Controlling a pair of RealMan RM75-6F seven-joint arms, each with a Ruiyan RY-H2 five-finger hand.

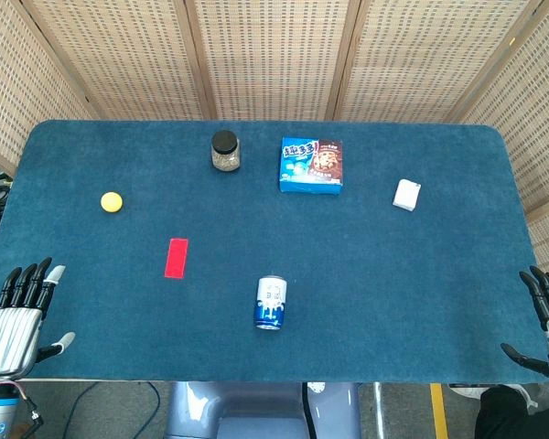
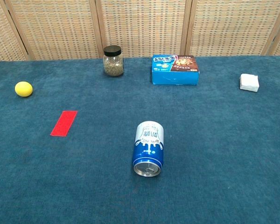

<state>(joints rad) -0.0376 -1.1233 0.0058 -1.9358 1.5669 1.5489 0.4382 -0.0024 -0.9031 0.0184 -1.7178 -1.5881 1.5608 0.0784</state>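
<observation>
The left hand [image 1: 16, 315] is seen at the near left corner of the worktop [image 1: 393, 274], fingers straight and spread, thumb out to the side, nothing held. The right hand [image 1: 547, 322] is seen at the near right edge, partly cut off by the frame; fingers are extended and apart, thumb out, nothing held. Both hands are shown only in the head view; neither appears in the chest view. The can [image 1: 271, 303] is lying on its side near the middle of the front half of the worktop, well apart from both hands, its end turned toward the robot in the chest view. Blue and white print with Chinese characters is carried on the can; it cannot be read clearly. A red card [image 1: 176, 257] is laid flat to the left of the can. A yellow ball [image 1: 112, 202] is placed further left and back. A jar [image 1: 225, 151] with a black lid is standing upright at the back. A blue box [image 1: 311, 165] with Chinese lettering and a biscuit picture is lying beside it. A small white packet [image 1: 406, 194] is set toward the right.
</observation>
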